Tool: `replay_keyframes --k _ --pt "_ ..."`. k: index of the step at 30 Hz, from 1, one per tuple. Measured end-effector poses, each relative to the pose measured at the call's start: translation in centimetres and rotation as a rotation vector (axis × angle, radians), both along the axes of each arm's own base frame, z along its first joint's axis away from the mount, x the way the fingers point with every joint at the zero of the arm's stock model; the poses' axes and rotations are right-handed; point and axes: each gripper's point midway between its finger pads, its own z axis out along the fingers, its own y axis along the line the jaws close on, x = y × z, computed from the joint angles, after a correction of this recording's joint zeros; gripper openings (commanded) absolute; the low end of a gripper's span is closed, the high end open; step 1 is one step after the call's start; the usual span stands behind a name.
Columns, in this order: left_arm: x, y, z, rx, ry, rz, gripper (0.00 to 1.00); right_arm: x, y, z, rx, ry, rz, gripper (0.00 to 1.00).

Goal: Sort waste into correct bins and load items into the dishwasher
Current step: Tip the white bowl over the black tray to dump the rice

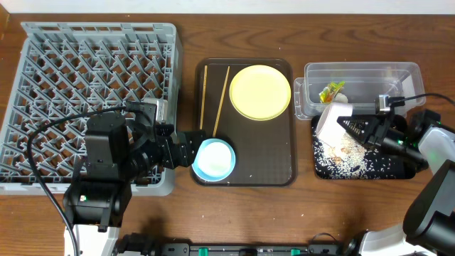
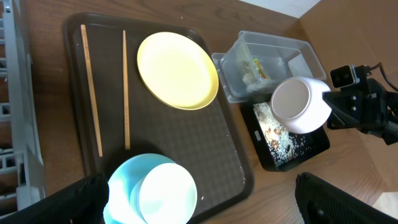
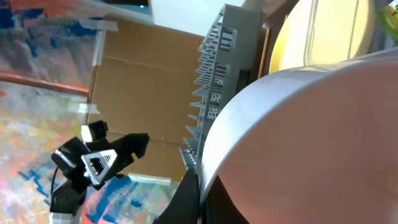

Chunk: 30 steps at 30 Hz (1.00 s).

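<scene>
A light blue bowl (image 1: 215, 158) sits at the front left of the brown tray (image 1: 274, 153), with a pale cup-like item inside it in the left wrist view (image 2: 152, 190). My left gripper (image 1: 186, 151) is open, its fingers spread wide above and beside the bowl (image 2: 199, 202). A yellow plate (image 1: 259, 92) and two chopsticks (image 1: 205, 96) lie on the tray. My right gripper (image 1: 355, 128) is shut on the rim of a white bowl (image 1: 329, 121), held tipped over the black bin (image 1: 355, 167) of rice scraps. The white bowl fills the lower right of the right wrist view (image 3: 298, 143).
A grey dish rack (image 1: 85, 85) stands at the left, right beside the tray. A clear plastic bin (image 1: 362, 75) holding a wrapper stands behind the black bin. The table's wooden front edge lies below the tray.
</scene>
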Motion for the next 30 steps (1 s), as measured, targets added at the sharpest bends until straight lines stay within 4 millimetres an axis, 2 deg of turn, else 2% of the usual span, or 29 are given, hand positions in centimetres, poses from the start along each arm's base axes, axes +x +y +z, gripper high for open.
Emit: replay_keyframes --k 4,8,16,20,23,27,30 --pt "0.0 0.0 0.0 0.0 0.0 0.0 0.96 0.3 -0.3 -1.5 -0.065 0.058 0.0 0.01" --pt "0.0 0.0 0.0 0.0 0.0 0.0 0.96 0.0 0.1 -0.8 -0.029 0.04 0.007 0.01" --pt "0.0 0.0 0.0 0.0 0.0 0.0 0.96 0.0 0.4 -1.5 -0.058 0.07 0.023 0.01" --pt "0.0 0.0 0.0 0.0 0.0 0.0 0.96 0.0 0.2 -2.7 -0.087 0.183 0.013 0.01" --pt "0.0 0.0 0.0 0.0 0.0 0.0 0.96 0.0 0.4 -2.3 -0.061 0.175 0.014 0.01" --pt "0.0 0.0 0.0 0.0 0.0 0.0 0.96 -0.6 1.1 -2.4 -0.055 0.229 0.037 0.01" --pt "0.0 0.0 0.0 0.0 0.0 0.0 0.96 -1.5 2.2 -3.0 -0.127 0.276 0.077 0.01"
